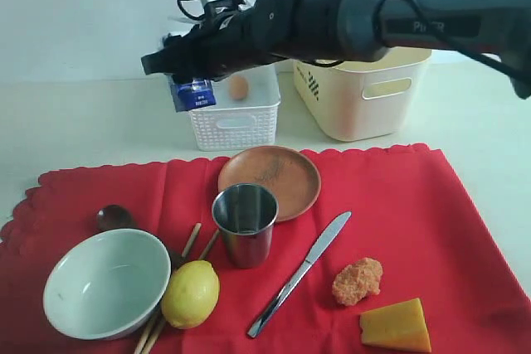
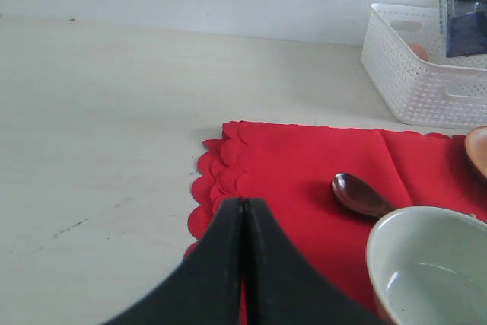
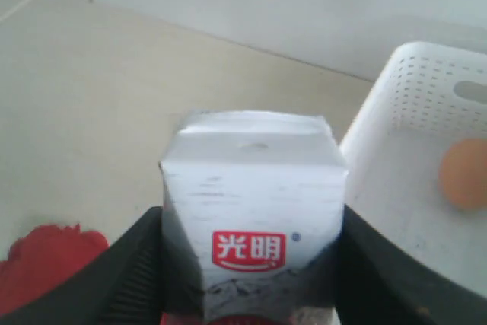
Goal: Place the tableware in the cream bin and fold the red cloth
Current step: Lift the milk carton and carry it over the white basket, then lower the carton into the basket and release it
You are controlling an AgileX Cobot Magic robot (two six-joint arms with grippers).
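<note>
My right gripper point(image 1: 184, 68) reaches across to the back left and is shut on a white and blue milk carton point(image 1: 192, 93), held at the left rim of the white lattice basket point(image 1: 235, 118). In the right wrist view the carton point(image 3: 251, 188) fills the gap between the fingers. The red cloth point(image 1: 415, 213) lies flat under a brown plate point(image 1: 270, 181), steel cup point(image 1: 245, 223), silver knife point(image 1: 300, 273), pale bowl point(image 1: 106, 282), dark spoon point(image 1: 114, 218) and chopsticks point(image 1: 195, 242). My left gripper point(image 2: 243, 205) is shut and empty over the cloth's scalloped left edge point(image 2: 221, 180). The cream bin point(image 1: 365, 93) stands at the back right.
An egg point(image 1: 239, 87) lies in the lattice basket. A lemon point(image 1: 191, 293) rests against the bowl and on the chopsticks. An orange crumbly lump point(image 1: 358, 280) and a cheese wedge point(image 1: 397, 325) sit on the cloth's front right. Bare table point(image 2: 99, 127) extends left of the cloth.
</note>
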